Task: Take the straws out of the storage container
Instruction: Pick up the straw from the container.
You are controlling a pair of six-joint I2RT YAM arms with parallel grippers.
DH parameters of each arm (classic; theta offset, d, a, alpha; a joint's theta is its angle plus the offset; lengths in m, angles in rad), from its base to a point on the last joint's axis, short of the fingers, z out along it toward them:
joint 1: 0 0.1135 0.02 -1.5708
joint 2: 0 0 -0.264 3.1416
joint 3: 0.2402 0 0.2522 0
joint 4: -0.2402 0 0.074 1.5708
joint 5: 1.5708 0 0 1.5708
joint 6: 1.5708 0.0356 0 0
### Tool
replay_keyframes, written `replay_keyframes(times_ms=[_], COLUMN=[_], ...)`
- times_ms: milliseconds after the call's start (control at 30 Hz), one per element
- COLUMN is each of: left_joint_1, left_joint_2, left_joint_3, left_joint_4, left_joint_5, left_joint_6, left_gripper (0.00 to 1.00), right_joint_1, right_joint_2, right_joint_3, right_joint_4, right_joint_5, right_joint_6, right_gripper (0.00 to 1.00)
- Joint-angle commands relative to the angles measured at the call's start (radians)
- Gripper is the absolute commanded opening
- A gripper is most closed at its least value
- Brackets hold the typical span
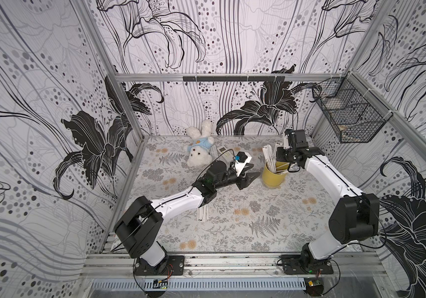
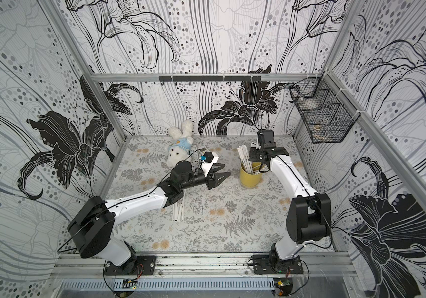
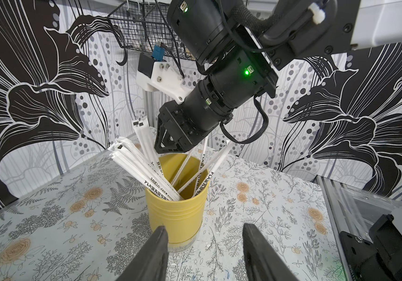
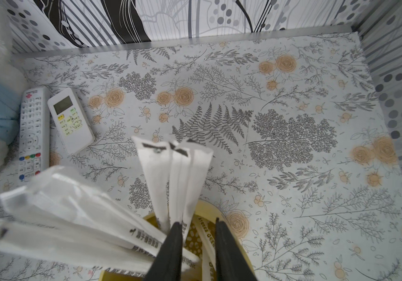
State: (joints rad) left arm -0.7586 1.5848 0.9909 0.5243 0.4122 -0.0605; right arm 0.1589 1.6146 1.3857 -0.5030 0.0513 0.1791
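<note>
Right gripper is tilted above the mouth of the yellow cup. Its fingers are parted and you can see the cup's inside through the gap, so it's not pinching anything, with a couple of upright straws just beside one finger. The cup is stuffed with them: in both top views the main bunch fans out toward 11 o'clock, and a few lean toward 3. Left gripper sits at the cup's 9 o'clock, high up, jaws half open, close but not touching. The cup itself stands around 2 o'clock on the table. Some loose straws lie flat at the cup's 7 o'clock, partly under the left arm. A teddy bear and two white remotes are up at 11 o'clock. The wire basket on the wall at 2 o'clock holds something pale, can't tell what.
</note>
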Motion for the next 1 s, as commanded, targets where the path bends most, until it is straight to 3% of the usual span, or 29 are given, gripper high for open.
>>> replay_keyframes(times_ms=[0,300,500,967], left_joint_1=[-0.004,-0.004,-0.004,-0.004], left_joint_2=[0.018,0.021,0.032,0.041], left_joint_3=[0.015,0.015,0.023,0.023], left_joint_4=[0.052,0.051,0.049,0.053], left_joint_5=[0.017,0.016,0.021,0.028], left_joint_6=[-0.012,-0.014,-0.015,-0.019], left_gripper=[0.54,0.54,0.54,0.53], right_joint_1=[-0.015,-0.041,-0.047,-0.055], right_joint_2=[0.022,0.037,0.048,0.048], right_joint_3=[0.014,0.012,0.018,0.028], right_joint_4=[0.031,0.052,0.048,0.042], right_joint_5=[-0.084,-0.124,-0.144,-0.192], right_joint_6=[0.019,0.014,0.004,-0.017], right_gripper=[0.28,0.20,0.26,0.24])
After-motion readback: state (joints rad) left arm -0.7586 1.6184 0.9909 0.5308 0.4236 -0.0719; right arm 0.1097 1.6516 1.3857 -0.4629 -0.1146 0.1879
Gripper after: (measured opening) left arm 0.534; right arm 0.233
